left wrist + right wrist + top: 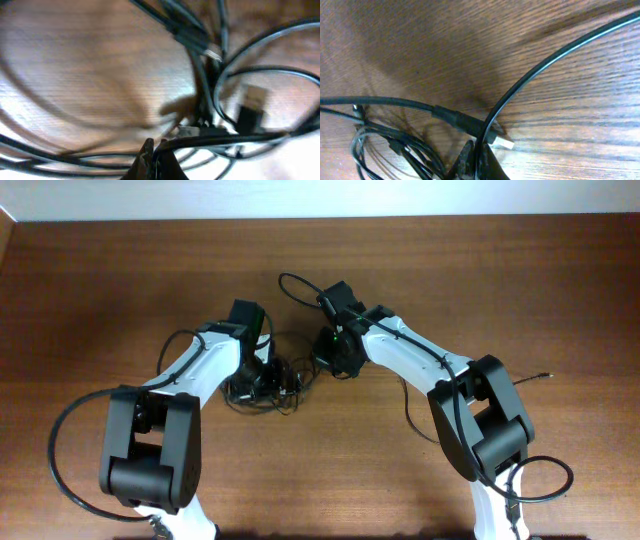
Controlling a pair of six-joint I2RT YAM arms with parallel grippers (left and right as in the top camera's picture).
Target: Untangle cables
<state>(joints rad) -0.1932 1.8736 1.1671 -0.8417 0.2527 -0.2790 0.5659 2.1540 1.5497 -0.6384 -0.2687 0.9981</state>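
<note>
The cables (283, 387) lie in a loose black tangle near the middle of the table (100, 280), between the two wrists. One strand loops out of the heap toward 12 o'clock and curves back to the right arm's wrist.

In the left wrist view the cables (260, 70) cross over one another in wide arcs that fill the 3 o'clock half of the picture. A dark plug with a pale metal end (251, 107) lies inside one of those arcs. A second connector (212, 51) sits up toward 1 o'clock. The picture is blurred, so which strand passes over which cannot be told.

The left gripper (154, 151) sits at 6 o'clock in its own view. Its jaws are clenched, and one strand seems to be pinched at the tips and runs off toward 3 o'clock. From overhead, the left gripper (265, 378) is down at the 9 o'clock edge of the tangle.

The right gripper (476, 150) is likewise clenched. It grasps a thin strand that sweeps in an arc from its tips up to 2 o'clock. A thicker lead ending in a silver USB plug (502, 142) lies on the wood just beside the tips, with more coils (380, 145) at 8 o'clock. From overhead, the right gripper (325, 362) is at the 3 o'clock side of the heap.
</note>
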